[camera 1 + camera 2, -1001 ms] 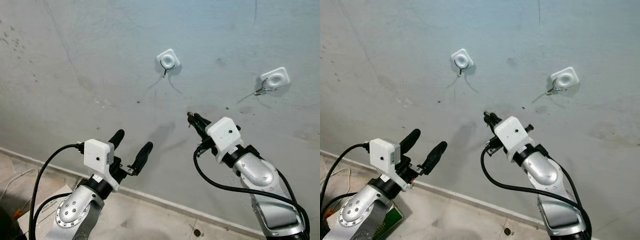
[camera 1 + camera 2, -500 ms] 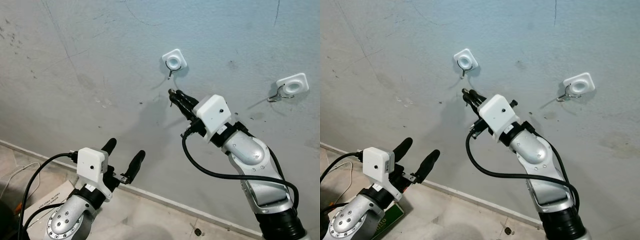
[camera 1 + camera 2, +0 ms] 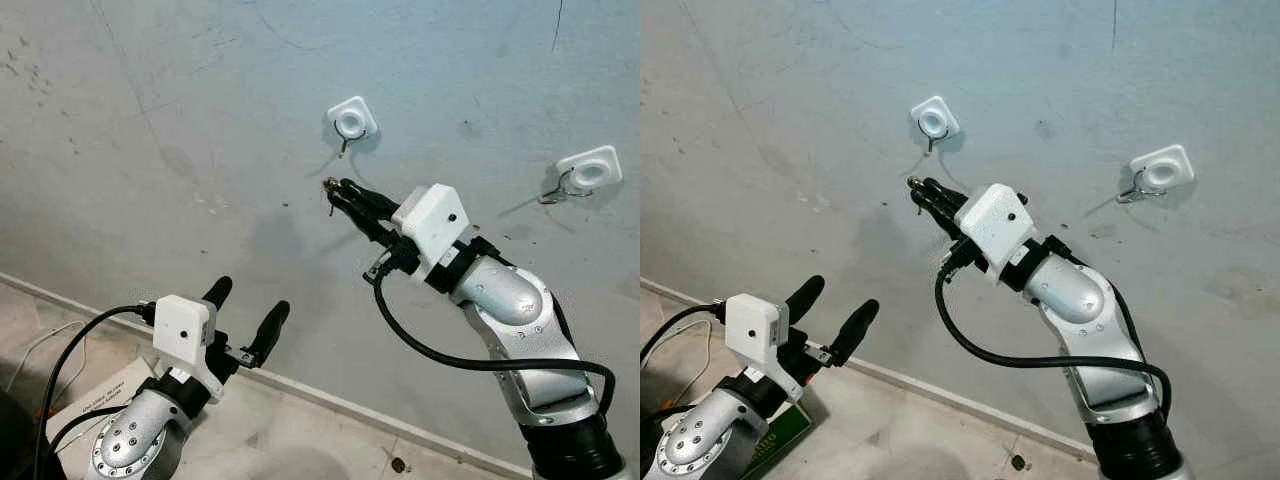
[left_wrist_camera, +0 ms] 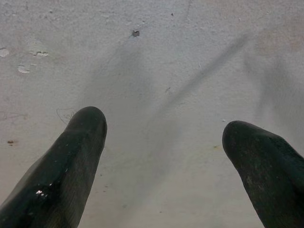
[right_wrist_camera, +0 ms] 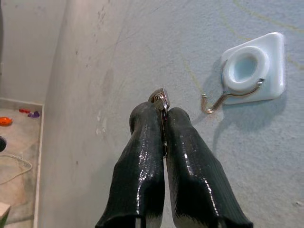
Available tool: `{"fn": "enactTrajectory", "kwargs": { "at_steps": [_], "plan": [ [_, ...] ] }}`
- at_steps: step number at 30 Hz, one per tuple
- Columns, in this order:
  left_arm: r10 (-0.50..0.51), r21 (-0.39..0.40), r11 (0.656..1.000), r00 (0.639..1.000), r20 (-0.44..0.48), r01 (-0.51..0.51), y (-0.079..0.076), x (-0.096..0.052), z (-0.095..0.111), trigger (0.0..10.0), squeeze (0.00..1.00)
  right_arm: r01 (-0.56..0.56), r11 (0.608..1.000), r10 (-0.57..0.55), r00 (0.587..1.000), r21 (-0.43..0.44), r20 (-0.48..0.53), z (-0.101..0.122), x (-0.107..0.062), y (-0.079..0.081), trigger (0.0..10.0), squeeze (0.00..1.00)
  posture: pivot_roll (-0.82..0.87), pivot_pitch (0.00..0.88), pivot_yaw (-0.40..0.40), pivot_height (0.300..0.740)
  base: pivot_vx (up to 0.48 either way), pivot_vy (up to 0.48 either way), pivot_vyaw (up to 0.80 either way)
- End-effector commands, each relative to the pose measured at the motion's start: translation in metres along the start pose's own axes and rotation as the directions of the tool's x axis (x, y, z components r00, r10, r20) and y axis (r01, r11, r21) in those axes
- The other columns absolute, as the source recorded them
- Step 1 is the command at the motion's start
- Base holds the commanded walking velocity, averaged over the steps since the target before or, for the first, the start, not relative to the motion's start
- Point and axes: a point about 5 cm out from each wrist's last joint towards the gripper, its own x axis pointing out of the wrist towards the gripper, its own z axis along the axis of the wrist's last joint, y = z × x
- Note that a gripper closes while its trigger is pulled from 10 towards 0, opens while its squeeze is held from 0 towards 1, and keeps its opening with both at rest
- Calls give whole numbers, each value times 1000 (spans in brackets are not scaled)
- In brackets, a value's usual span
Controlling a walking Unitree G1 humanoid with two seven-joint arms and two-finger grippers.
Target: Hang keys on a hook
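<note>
Two white square hooks are stuck on the grey wall, the left hook (image 3: 351, 121) and the right hook (image 3: 585, 170), each with a small metal hook under it. My right gripper (image 3: 332, 187) is raised to the wall just below and left of the left hook, shut on a small metal key ring (image 5: 159, 99) that pokes out between the fingertips. In the right wrist view the left hook (image 5: 249, 71) is close beside the ring, apart from it. My left gripper (image 3: 246, 299) stands low and open, holding nothing.
The grey wall (image 3: 180, 120) is scuffed and cracked. A pale skirting strip (image 3: 330, 405) runs along its foot. On the floor at lower left lie a white cable (image 3: 35, 350) and a green-edged box (image 3: 775, 445).
My right gripper has shifted a little to the left along the wall with the key ring, still below the left hook. The left arm has stayed put.
</note>
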Motion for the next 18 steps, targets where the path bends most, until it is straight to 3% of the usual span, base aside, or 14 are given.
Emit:
{"fn": "enactTrajectory", "kwargs": {
  "at_steps": [1, 5, 18],
  "plan": [
    [-5, 13, 1000, 1000, -4, 5, -1, 0, 2, 10000, 0, 28, 1000, -28, 998, 2, 49, 12, 1, -7, 10000, 0, 14, 111, 31, 740, 0, 0, 0],
    [-5, 12, 1000, 1000, -4, 5, -1, 0, 2, 10000, 0, 71, 997, -71, 995, 12, 66, 17, 4, -16, 10000, 0, 15, 110, 31, 740, 0, 0, 0],
    [-4, 8, 1000, 1000, -5, 4, -1, 1, 1, 10000, 0, 121, 993, -121, 991, 5, 57, 17, 10, -24, 10000, 0, 15, 110, 30, 740, 0, 0, 0]
  ]
}}
